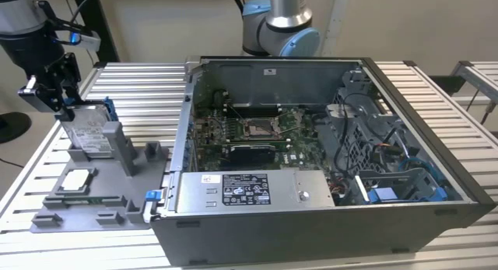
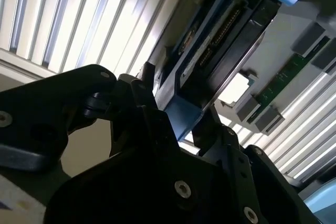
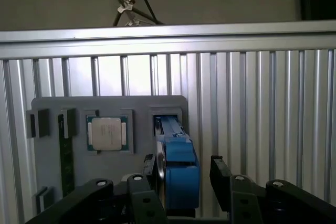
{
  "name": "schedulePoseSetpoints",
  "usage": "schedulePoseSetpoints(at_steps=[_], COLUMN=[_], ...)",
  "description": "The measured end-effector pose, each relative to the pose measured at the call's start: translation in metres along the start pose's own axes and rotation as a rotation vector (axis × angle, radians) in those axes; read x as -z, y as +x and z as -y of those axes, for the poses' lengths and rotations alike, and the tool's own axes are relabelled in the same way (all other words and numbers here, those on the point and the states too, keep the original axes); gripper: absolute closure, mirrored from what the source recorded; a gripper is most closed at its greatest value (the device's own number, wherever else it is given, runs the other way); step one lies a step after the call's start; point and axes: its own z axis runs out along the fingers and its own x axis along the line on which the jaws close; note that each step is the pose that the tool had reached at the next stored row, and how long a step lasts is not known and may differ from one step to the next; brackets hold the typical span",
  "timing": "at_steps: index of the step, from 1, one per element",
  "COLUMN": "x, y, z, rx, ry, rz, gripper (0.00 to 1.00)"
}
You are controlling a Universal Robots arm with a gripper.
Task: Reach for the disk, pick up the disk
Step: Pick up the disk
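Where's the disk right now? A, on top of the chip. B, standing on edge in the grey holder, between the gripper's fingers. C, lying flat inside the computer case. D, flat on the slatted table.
B: the disk stands on edge in a slot of the grey holder, and in the first wrist view the gripper straddles it, a gap showing at one finger.

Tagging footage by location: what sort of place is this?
Probably a robotics lab bench: a robot arm, an opened desktop computer case and a grey parts fixture on a slatted metal table.
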Motion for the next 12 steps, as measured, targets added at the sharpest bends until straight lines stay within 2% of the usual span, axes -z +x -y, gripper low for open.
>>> schedulePoseSetpoints(at_steps=[12], x=[-0.0057], y=[-0.0001], z=[-0.0002], rx=[0.0], ry=[0.0], rz=[0.0], gripper=[0.0])
